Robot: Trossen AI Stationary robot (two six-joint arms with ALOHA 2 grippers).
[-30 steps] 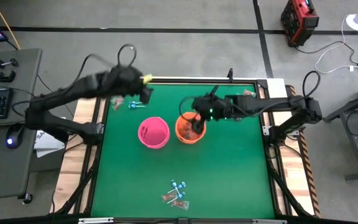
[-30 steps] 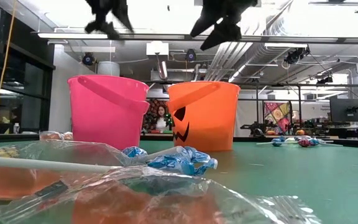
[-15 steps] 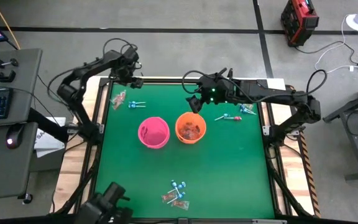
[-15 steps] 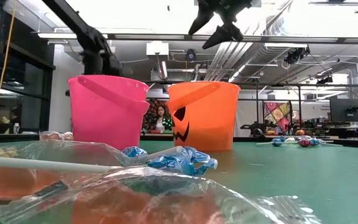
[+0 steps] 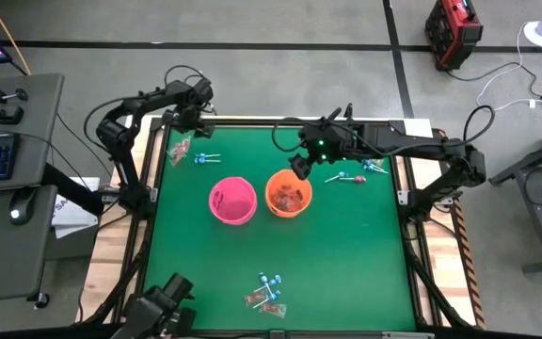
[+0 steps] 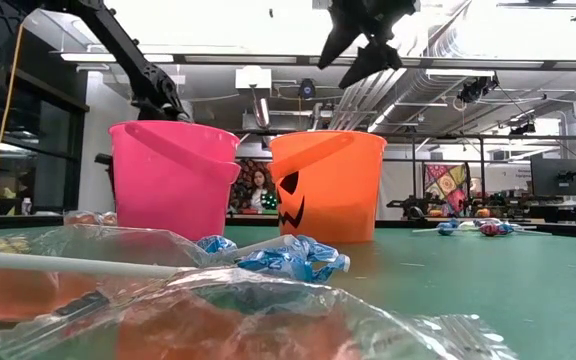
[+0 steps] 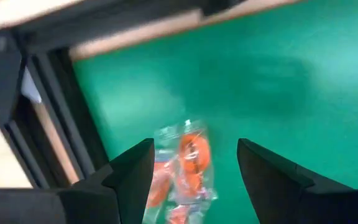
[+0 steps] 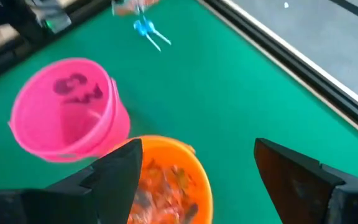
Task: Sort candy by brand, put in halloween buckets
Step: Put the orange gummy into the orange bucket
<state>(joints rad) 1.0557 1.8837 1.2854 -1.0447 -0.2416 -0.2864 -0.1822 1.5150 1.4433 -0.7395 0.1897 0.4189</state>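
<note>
Two halloween buckets stand mid-table: a pink one (image 5: 231, 201) (image 6: 173, 180) and an orange one (image 5: 288, 193) (image 6: 328, 185) with candy inside. My left gripper (image 5: 196, 117) (image 7: 194, 180) hangs open at the far left corner, pointing down. A red-and-clear wrapped candy (image 5: 179, 149) (image 7: 185, 167) lies flat on the mat below its fingers, untouched. Blue lollipops (image 5: 203, 157) (image 8: 145, 28) lie beside that candy. My right gripper (image 5: 301, 166) (image 8: 204, 180) is open and holds nothing, high above the orange bucket's far rim.
More lollipops and wrapped pieces (image 5: 356, 172) lie at the far right of the mat. Another heap of candy (image 5: 268, 294) (image 6: 268, 262) lies at the near edge. The table's dark frame rail (image 7: 61, 118) runs close beside my left gripper.
My left gripper has swung from high over the mat toward the far left corner, dropped, and tipped to point down over the red-and-clear candy. My right gripper has drawn back from over the orange bucket toward the far edge. Both have stayed open.
</note>
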